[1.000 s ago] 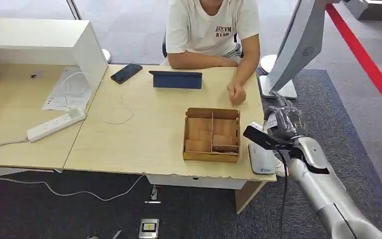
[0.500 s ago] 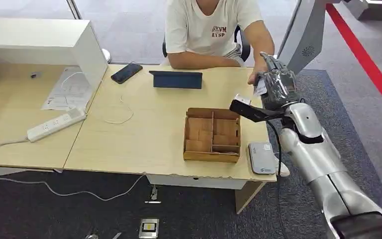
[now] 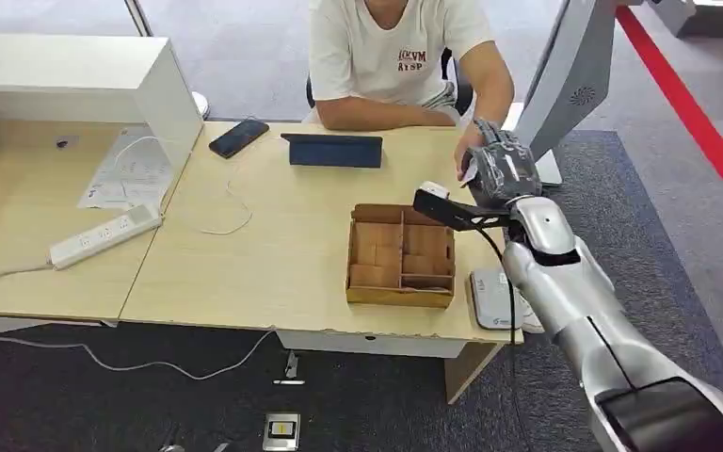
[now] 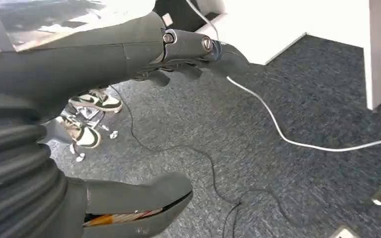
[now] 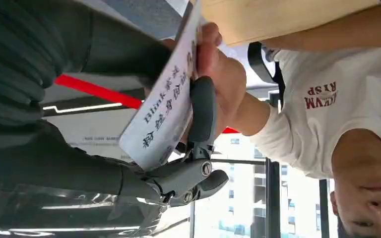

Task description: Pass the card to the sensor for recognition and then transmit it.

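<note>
The idle left hand (image 4: 129,208) hangs over grey carpet, its fingers (image 4: 198,49) parted around nothing. At the far right corner of the light wooden table (image 3: 273,254), the right hand (image 3: 497,174) is letting go of a white printed paper card (image 5: 166,106), its long axis running outward toward the seated person's hand (image 5: 218,69), which touches the card's far end; the handover is under way.

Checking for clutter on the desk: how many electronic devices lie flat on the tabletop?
2 that I can tell: a dark phone near the white box, and a white sensor at the desk's near right corner.
</note>
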`<state>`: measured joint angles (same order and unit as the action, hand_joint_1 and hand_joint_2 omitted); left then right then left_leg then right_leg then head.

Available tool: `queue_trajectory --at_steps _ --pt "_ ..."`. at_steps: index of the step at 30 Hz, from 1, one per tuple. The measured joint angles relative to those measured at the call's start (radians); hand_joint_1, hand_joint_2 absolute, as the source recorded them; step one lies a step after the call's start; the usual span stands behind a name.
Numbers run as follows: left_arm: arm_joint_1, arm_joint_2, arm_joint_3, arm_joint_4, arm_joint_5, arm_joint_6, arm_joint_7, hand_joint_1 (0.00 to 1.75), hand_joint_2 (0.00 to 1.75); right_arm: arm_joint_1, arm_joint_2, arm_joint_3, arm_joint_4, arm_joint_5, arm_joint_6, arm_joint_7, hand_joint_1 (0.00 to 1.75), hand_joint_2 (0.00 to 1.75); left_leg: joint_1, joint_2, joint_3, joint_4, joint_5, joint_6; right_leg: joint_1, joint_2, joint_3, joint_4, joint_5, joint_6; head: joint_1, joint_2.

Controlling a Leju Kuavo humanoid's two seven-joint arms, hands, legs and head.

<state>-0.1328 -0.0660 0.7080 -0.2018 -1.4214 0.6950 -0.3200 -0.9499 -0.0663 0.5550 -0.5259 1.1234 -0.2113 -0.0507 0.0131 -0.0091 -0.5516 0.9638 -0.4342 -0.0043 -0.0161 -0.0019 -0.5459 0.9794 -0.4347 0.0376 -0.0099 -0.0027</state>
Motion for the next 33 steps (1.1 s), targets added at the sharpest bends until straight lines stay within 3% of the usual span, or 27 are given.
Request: queue_trajectory --at_steps 5,6,15,16,18,20,24,26,29,33 --pt "-0.001 0.000 -0.011 0.003 0.001 0.002 0.024 0.00 1.75 -0.006 0.041 0.005 0.048 0.014 -0.015 0.003 0.00 1.75 0.000 0.000 0.000 0.000 0.000 0.000 0.000 0.000 0.000 0.000 0.000 0.000 0.001 0.000" --pt "-0.001 0.000 -0.011 0.004 0.001 0.002 0.026 0.00 1.75 -0.007 0.048 0.006 0.056 0.015 -0.021 0.003 0.00 0.00 0.000 0.000 0.000 0.000 0.000 0.000 0.000 0.000 0.000 0.000 0.000 0.000 0.000 0.000" --pt "-0.001 0.000 -0.012 0.006 0.003 0.002 0.029 0.00 1.75 -0.010 0.062 0.008 0.077 0.015 -0.036 0.003 0.00 0.00 0.000 0.001 0.000 0.000 0.000 0.000 0.000 0.000 0.000 0.000 0.000 0.000 0.000 0.000" --pt "-0.001 0.000 -0.012 0.006 0.003 0.002 0.029 0.00 1.75 -0.010 0.066 0.010 0.082 0.015 -0.039 0.003 0.00 1.75 0.000 0.001 0.000 0.000 0.000 0.000 0.000 0.000 0.000 0.000 0.000 0.000 0.001 0.000" --pt "0.000 0.000 -0.012 0.006 0.006 0.003 0.032 0.00 1.75 -0.012 0.073 0.010 0.094 0.011 -0.051 -0.003 0.00 1.75 0.000 0.000 0.000 0.000 0.000 0.000 0.000 0.000 0.000 0.000 0.000 0.000 0.001 0.000" --pt "0.001 0.000 -0.013 0.006 0.011 0.003 0.062 0.00 1.75 -0.017 0.094 0.003 0.109 -0.046 -0.117 -0.088 0.00 1.75 0.000 0.001 0.000 0.000 0.000 0.000 0.000 0.000 0.000 0.000 0.000 0.000 0.000 0.000" --pt "0.002 0.000 -0.013 0.006 0.018 0.003 0.082 0.00 1.75 -0.023 0.115 -0.027 0.090 -0.146 -0.127 -0.182 0.00 1.75 0.000 0.001 0.000 0.000 0.000 0.000 0.000 0.000 0.000 0.000 0.000 0.000 0.000 0.000" --pt "0.003 -0.002 -0.014 0.006 0.028 0.003 0.092 0.00 1.75 -0.021 0.123 -0.048 0.066 -0.220 -0.081 -0.218 0.00 1.75 0.000 0.001 0.000 0.000 0.000 0.000 0.000 0.000 0.000 0.000 0.000 0.000 0.000 0.000" --pt "0.004 -0.003 -0.017 0.006 0.045 0.003 0.103 0.00 1.75 -0.001 0.133 -0.082 0.002 -0.349 0.030 -0.223 0.00 1.75 0.000 0.001 0.001 0.000 0.000 0.000 0.000 0.000 0.000 0.000 0.000 0.000 0.000 0.000" --pt "0.006 -0.008 -0.021 0.006 0.076 0.003 0.113 0.00 1.75 0.094 0.122 -0.107 -0.172 -0.544 0.233 -0.134 0.00 1.75 0.000 0.001 0.001 0.000 0.000 0.000 0.000 0.000 0.000 -0.001 0.000 0.000 0.000 0.000"
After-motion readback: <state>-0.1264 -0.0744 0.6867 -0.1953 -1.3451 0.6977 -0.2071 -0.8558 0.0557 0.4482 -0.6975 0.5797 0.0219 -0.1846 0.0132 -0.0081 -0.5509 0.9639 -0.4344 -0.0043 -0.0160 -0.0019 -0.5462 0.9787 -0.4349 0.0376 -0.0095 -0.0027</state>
